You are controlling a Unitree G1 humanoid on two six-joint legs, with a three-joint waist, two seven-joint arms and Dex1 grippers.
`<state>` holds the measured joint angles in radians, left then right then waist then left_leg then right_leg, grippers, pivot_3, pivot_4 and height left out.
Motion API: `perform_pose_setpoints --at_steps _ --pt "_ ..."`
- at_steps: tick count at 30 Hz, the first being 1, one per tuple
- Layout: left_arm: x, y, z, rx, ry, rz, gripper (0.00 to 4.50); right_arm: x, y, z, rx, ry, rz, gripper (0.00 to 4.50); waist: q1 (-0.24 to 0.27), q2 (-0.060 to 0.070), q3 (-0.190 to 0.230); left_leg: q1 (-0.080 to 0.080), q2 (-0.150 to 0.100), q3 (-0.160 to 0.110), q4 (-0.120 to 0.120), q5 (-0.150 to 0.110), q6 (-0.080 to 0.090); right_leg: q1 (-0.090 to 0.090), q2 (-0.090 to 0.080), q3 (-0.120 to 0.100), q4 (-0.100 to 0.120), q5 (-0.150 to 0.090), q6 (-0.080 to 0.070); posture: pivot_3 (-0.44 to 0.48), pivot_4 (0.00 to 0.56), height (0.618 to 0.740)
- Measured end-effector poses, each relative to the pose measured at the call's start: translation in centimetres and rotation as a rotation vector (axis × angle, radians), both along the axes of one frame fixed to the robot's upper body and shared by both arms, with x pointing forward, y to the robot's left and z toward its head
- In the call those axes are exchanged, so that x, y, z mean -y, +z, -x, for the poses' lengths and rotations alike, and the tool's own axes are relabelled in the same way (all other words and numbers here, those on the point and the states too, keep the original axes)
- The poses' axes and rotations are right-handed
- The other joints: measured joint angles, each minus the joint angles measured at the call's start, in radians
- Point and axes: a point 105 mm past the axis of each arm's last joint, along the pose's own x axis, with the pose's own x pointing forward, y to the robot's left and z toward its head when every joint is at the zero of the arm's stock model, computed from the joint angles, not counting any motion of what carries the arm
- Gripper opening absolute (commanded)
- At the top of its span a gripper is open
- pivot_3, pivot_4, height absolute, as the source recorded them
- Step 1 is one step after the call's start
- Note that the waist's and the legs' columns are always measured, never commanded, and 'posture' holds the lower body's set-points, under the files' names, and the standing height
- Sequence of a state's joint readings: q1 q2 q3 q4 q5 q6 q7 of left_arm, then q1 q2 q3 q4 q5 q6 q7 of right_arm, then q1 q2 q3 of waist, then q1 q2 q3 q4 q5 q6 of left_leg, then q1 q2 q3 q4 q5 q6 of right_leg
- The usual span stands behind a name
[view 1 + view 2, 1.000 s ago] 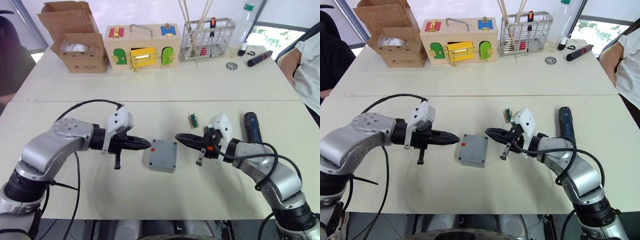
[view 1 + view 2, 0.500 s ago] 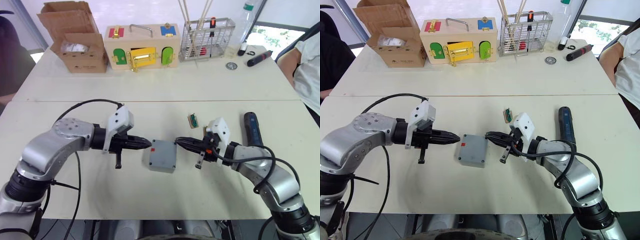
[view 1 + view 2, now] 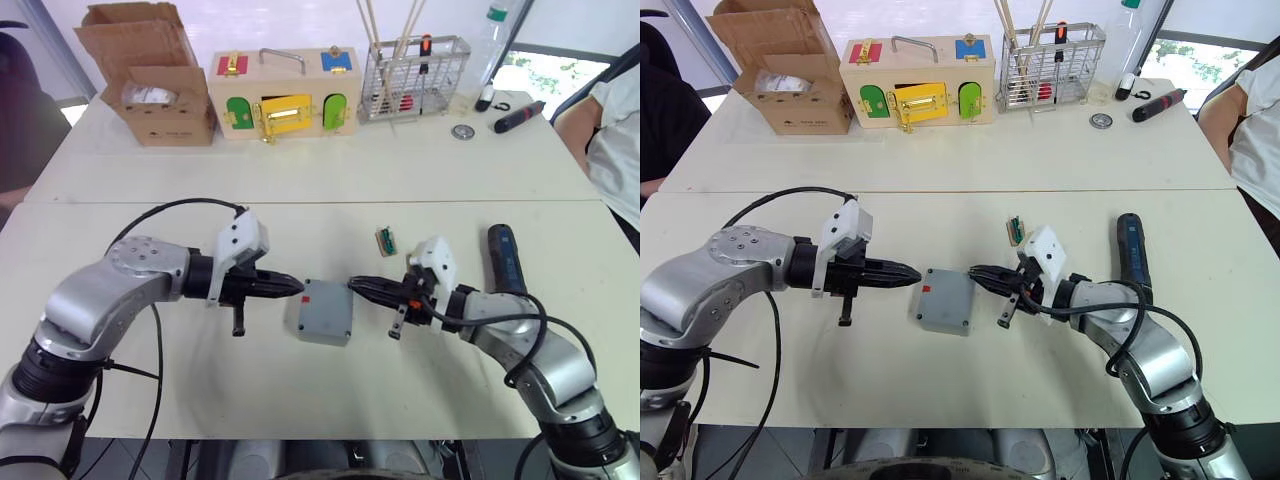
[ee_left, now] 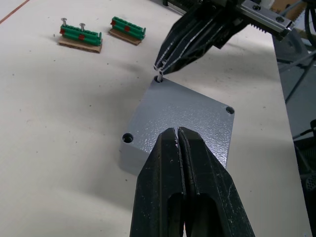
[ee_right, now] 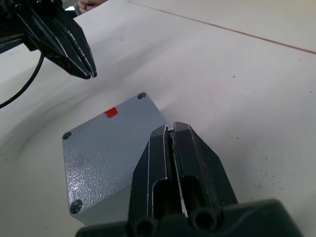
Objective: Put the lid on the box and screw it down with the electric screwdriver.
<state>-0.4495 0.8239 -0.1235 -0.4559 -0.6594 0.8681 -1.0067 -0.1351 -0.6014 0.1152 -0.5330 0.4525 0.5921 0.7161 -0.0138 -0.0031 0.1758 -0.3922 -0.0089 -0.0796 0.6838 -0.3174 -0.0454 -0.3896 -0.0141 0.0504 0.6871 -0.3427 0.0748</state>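
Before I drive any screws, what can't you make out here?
- Left wrist view: the pale speck under the right gripper, at a corner hole of the lid, is too small to call a screw.
- Same view: the left gripper hides the lid's nearest corner.
- Eye views: the near end of the electric screwdriver is behind the right arm.

The box (image 4: 180, 123) is seen as grey plastic with a matt, finely speckled finish. Just beside it, the 2 fingers (image 4: 197, 187) of the left gripper (image 4: 177, 131) are made of scuffed, semi-gloss black material. The table (image 4: 59, 123) under the box is finished in a smooth, matt cream laminate, dotted with small dark specks. Beyond the box, a wire basket (image 3: 413, 77) appears to be bare metal.
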Motion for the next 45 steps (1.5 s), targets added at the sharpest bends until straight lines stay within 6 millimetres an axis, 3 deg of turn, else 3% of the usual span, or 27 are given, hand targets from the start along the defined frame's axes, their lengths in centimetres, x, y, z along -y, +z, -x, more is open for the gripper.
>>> perform_pose_setpoints --at_steps 15,18,23,27,31,33,35,39,45 --pt "0.0 0.0 0.0 0.001 0.005 0.003 0.0 -0.1 -0.7 -0.5 0.021 0.01 0.041 0.03 -0.001 0.0 0.0 0.0 0.0 0.0 0.0 0.0 0.0 0.0 0.0 0.0 0.0 0.0 0.0 0.0 0.15 0.74" --pt "0.0 0.0 0.0 0.0 0.005 0.003 0.0 -0.1 -0.7 -0.5 0.021 0.01 0.042 0.83 0.0 0.0 0.0 0.0 0.0 0.0 0.0 0.0 0.0 0.0 0.0 0.0 0.0 0.0 0.0 0.0 0.15 0.74" --pt "0.1 0.0 0.0 -0.001 0.002 0.008 0.0 0.2 -0.5 -0.6 0.017 0.002 0.048 3.25 0.0 0.0 0.0 0.0 0.0 0.0 0.0 0.0 0.0 0.0 0.0 0.0 0.0 0.0 0.0 0.0 0.15 0.74" --pt "0.3 0.0 0.0 -0.002 -0.007 0.019 0.0 0.6 0.5 -0.2 0.032 0.007 0.053 3.25 0.001 0.0 0.0 0.0 0.0 0.0 0.0 0.0 0.0 0.0 0.0 0.0 0.0 0.0 0.0 0.0 0.15 0.74" --pt "0.7 0.4 0.2 0.007 -0.04 0.044 0.0 1.6 3.5 0.0 0.042 -0.02 0.007 3.25 0.001 0.0 0.0 0.0 0.0 0.0 0.0 0.0 0.0 0.0 0.0 0.0 0.0 0.0 0.0 0.0 0.15 0.74" --pt "1.2 1.0 0.2 0.025 -0.063 0.062 0.0 2.7 5.3 -0.1 0.015 -0.062 -0.045 3.25 0.002 0.0 0.0 0.0 0.0 0.0 0.0 0.0 0.0 0.0 0.0 0.0 0.0 0.0 0.0 0.0 0.15 0.74" --pt "1.5 1.4 0.4 0.03 -0.09 0.074 0.0 4.2 6.7 -0.2 -0.019 -0.112 -0.082 3.72 0.003 0.0 0.0 0.0 0.0 0.0 0.0 0.0 0.0 0.001 0.0 0.0 0.0 0.0 0.0 0.0 0.15 0.74" --pt "2.1 2.3 0.9 0.062 -0.16 0.076 0.0 10.3 8.0 -1.0 -0.123 -0.332 -0.026 4.47 0.004 0.0 0.0 0.0 -0.001 0.001 0.0 0.0 0.001 0.001 -0.001 0.0 -0.001 0.0 0.0 0.0 0.15 0.74" --pt "3.0 1.8 1.1 0.099 -0.22 0.076 0.0 17.0 8.3 -0.8 -0.38 -0.598 0.119 4.47 0.0 0.001 0.0 0.0 0.001 0.002 -0.001 -0.001 0.001 0.0 0.001 0.001 0.0 0.0 0.0 0.0 0.15 0.74"
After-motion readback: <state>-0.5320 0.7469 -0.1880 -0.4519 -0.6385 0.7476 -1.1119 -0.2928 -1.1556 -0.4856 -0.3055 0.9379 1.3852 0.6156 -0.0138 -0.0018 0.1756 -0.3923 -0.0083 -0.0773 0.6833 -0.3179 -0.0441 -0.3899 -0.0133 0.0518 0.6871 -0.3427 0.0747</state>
